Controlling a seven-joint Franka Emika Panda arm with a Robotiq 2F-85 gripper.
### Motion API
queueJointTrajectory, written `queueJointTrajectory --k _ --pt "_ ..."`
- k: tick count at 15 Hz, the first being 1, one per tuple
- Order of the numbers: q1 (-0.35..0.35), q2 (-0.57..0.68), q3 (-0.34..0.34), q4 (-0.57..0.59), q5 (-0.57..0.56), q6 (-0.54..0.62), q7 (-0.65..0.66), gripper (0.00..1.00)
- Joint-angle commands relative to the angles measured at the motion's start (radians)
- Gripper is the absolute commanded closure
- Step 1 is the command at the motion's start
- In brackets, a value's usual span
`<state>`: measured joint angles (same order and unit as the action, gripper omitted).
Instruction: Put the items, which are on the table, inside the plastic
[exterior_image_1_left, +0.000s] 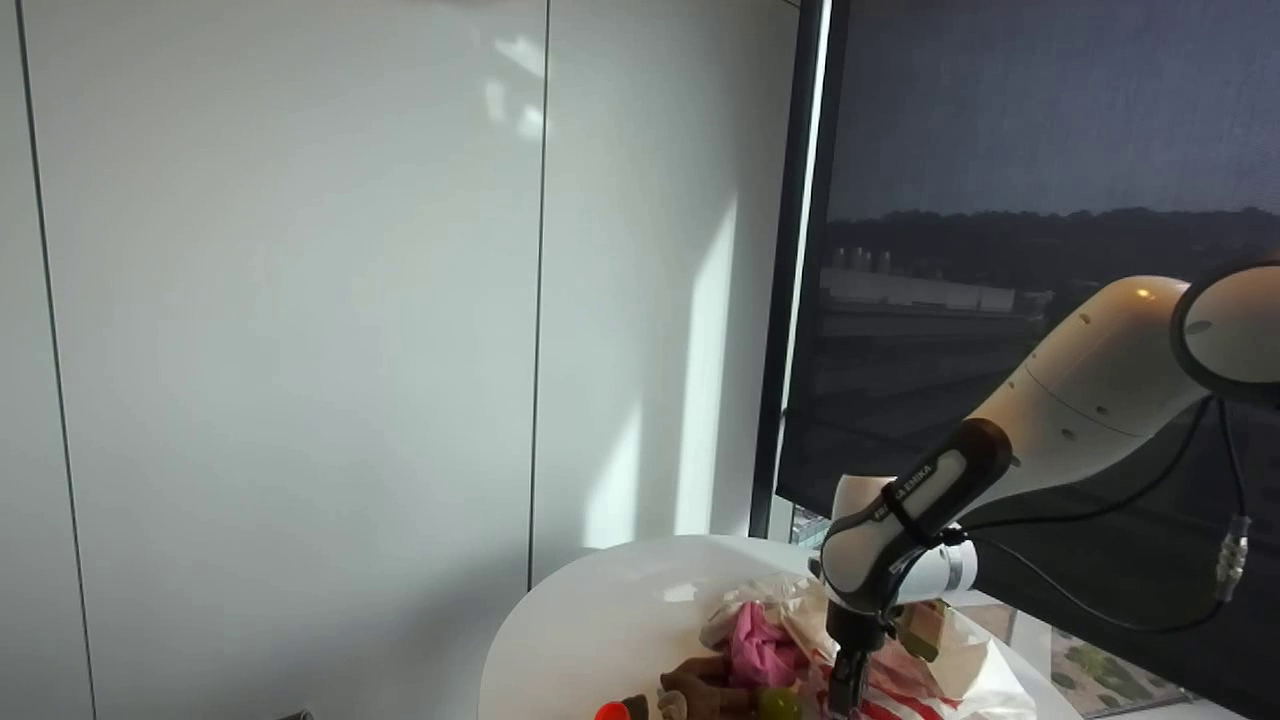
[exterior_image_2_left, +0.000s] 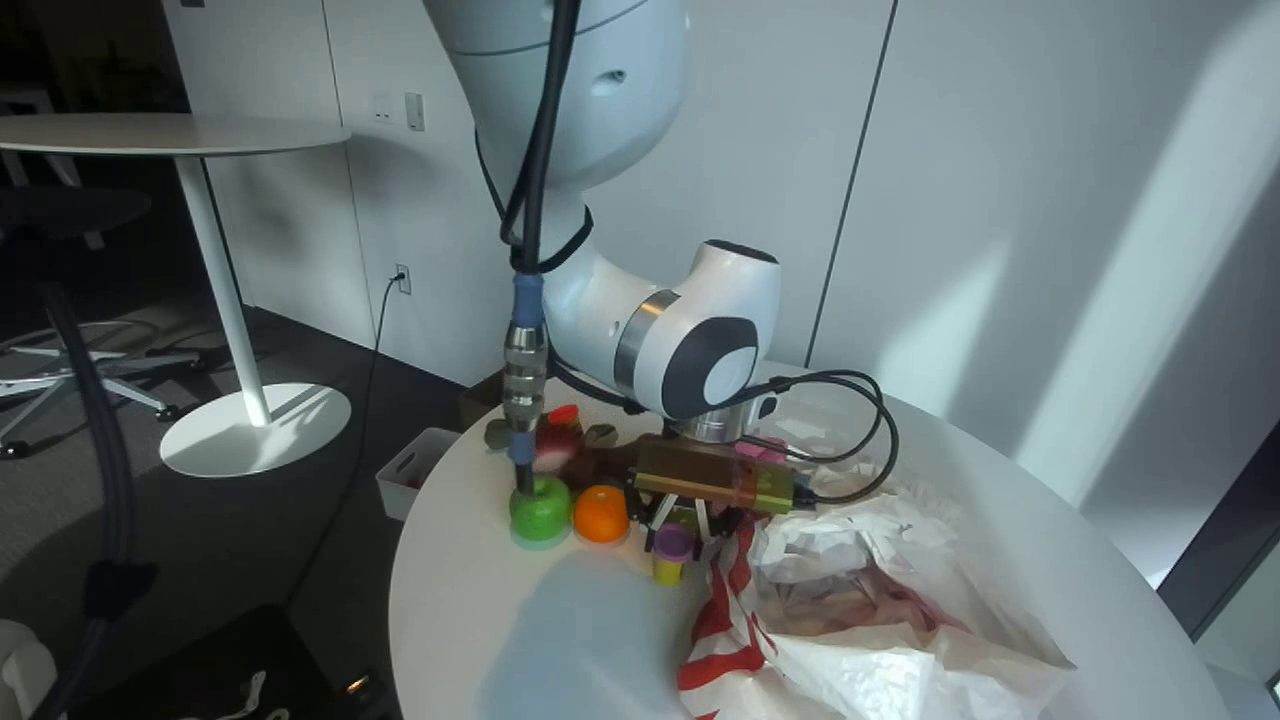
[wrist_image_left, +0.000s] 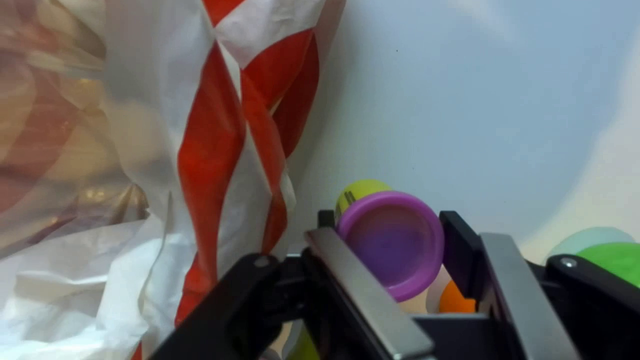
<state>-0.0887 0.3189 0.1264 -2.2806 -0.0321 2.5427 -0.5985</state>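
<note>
1. Clearly, a yellow tub (exterior_image_2_left: 668, 567) with a round, rimmed purple lid (wrist_image_left: 392, 245) is being lifted off the bench (exterior_image_2_left: 560, 640).
2. The claw (wrist_image_left: 388, 220) is gripping it by the lid.
3. Just beside the tub, the crinkled plastic bag (wrist_image_left: 215, 150) is gaping, its contents unclear.
4. Nearby, an orange ball (exterior_image_2_left: 601, 514) and glossy green apple (exterior_image_2_left: 541, 511) are lying.
</note>
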Motion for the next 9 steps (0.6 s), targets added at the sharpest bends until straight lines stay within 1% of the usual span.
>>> queueJointTrajectory --k 1,2,4,6,8,9 --pt "-0.016 -0.188 0.02 -0.037 0.072 -0.097 -0.056 0.71" --pt "-0.003 -0.221 -0.001 -0.03 0.055 -0.115 -0.034 0.71" --pt "0.008 -0.273 -0.065 -0.01 -0.046 -0.142 0.052 0.71" --pt "-0.003 -0.304 -0.118 0.011 -0.16 -0.159 0.131 0.71" --pt "-0.018 -0.318 -0.162 0.026 -0.225 -0.154 0.168 0.71" --pt "-0.023 -0.308 -0.18 0.036 -0.235 -0.145 0.165 0.71"
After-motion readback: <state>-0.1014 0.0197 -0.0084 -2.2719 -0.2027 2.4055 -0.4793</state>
